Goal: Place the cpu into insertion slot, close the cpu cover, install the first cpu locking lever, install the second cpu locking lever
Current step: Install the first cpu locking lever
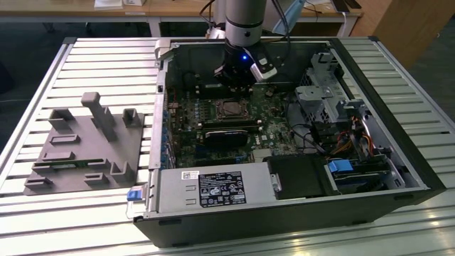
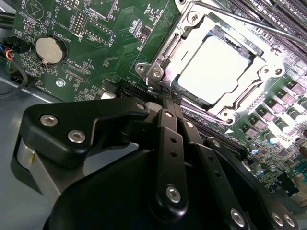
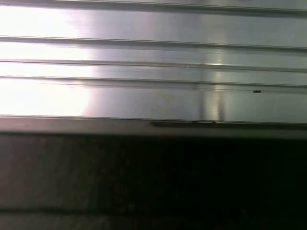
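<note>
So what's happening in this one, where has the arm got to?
A single robot arm reaches into an open computer case, with its gripper shut and its tips at the edge of the insertion slot on the green motherboard. The cpu already sits in the slot, and the cpu cover lies closed around it. A grey fixture tray rests on the table on the exterior view's left.
</note>
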`<state>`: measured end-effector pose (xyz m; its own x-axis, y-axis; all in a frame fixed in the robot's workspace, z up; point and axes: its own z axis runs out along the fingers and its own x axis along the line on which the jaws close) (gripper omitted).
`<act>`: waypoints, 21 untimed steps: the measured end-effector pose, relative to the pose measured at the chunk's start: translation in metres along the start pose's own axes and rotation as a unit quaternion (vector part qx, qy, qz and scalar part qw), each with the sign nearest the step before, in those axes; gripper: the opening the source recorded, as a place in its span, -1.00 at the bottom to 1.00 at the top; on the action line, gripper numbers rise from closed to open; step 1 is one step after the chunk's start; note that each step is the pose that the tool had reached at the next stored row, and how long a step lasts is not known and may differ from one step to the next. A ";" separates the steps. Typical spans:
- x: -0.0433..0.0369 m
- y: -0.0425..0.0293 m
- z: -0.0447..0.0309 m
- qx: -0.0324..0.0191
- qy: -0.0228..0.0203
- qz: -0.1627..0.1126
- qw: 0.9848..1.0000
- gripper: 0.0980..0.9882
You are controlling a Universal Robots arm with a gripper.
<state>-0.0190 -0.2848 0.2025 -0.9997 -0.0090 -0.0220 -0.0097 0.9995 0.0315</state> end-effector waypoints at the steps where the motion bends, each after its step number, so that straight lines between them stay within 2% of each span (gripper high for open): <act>1: 0.0000 0.0000 0.0000 0.000 0.000 0.000 1.000 -0.98; 7: 0.0000 0.0014 0.0010 0.004 0.000 0.000 1.000 -0.98; 15: 0.0001 0.0034 0.0033 0.012 0.000 0.001 1.000 -0.98; 21: 0.0001 0.0053 0.0059 0.013 0.000 0.001 1.000 -0.98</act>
<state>-0.0190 -0.2793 0.1968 -0.9997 -0.0064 -0.0216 -0.0065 1.0000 0.0048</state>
